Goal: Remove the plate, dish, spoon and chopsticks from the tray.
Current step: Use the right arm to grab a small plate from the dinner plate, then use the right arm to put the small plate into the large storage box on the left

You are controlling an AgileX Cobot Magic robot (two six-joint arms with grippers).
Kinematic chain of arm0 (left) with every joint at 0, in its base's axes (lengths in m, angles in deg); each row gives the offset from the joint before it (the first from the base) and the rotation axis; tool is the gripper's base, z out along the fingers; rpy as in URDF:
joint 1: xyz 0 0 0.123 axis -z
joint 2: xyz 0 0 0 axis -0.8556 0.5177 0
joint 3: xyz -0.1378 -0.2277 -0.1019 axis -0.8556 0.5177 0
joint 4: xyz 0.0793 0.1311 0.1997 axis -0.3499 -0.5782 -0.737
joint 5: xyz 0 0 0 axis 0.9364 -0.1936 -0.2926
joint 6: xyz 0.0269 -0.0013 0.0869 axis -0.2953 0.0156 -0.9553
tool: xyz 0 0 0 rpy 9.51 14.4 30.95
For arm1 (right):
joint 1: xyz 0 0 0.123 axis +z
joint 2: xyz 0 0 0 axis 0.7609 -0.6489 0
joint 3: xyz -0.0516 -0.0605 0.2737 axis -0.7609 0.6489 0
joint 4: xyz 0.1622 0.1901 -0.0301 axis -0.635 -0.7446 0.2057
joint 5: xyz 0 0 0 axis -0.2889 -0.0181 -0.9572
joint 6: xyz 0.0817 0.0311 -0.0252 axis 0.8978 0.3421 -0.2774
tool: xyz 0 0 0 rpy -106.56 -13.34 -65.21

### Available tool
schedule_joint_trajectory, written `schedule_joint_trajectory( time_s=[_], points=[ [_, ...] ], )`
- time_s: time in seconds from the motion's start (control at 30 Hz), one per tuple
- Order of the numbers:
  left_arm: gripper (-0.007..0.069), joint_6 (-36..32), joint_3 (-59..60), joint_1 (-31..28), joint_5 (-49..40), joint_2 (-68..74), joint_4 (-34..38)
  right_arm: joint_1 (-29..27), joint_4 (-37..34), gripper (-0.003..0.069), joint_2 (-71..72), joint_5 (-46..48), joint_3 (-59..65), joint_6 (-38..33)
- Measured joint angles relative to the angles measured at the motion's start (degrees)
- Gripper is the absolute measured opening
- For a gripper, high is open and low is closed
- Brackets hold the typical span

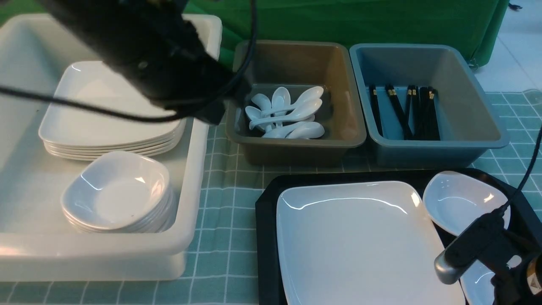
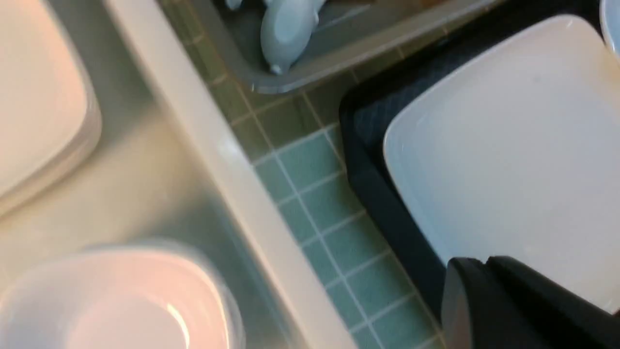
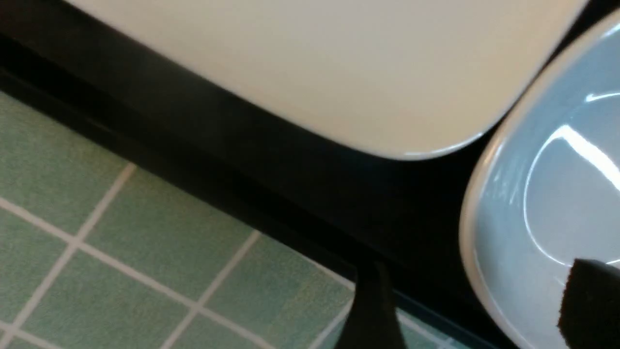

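Large square plate: lying flat on the black tray, two small white dishes beside it. I judge it rigid, glazed ceramic or hard melamine, and the heaviest piece here; its gloss suggests slipping. I would pinch its shallow raised rim at mid-side, since a corner hold could let it swing.

Near dish: on the tray, close by the plate's rounded corner. My right pincer stands wide, one finger over the dish's bowl and the other outside its rim. I rate it lighter, stiff and liable to chip; the upturned wall is the proper hold, squeezed gently.

Far dish: same glossy finish, curved wall, softly cornered outline. Left pincer: closed, gripping nothing that I can see.

Tray surface: dark plastic, finely textured inside, corners cut off. Bench cloth: green, white-gridded, lightly creased. I cannot make out a spoon or chopsticks on the tray.
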Motion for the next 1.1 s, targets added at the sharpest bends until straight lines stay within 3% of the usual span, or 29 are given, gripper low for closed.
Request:
schedule_joint_trajectory(
  time_s=[0.2,0.37,0.4,0.57,0.83,1.1],
  points=[
    [0.0008,2.12,11.16,0.00,1.68,-12.82,-2.73,0.16,8.84,0.0479,-7.18,-3.06,0.07,8.16],
    [0.0008,2.49,12.53,0.00,1.57,-20.01,-3.43,0.31,9.97,0.0223,-11.33,-3.55,0.07,9.89],
    [0.0008,2.69,12.53,0.00,1.57,-20.83,-3.74,0.32,10.35,0.0203,-11.21,-3.22,-0.10,9.90],
    [0.0008,5.36,12.53,0.00,1.57,-23.72,-6.55,0.45,10.48,0.0195,-9.22,-2.30,-0.17,11.29],
    [0.0008,8.99,12.53,0.00,-1.96,-24.90,-12.07,0.37,6.43,0.0070,3.63,9.48,-5.37,12.79],
    [0.0010,15.89,13.08,-0.73,-8.36,-25.95,-20.08,0.68,-5.73,0.0064,5.47,11.54,-32.22,6.06]
  ],
)
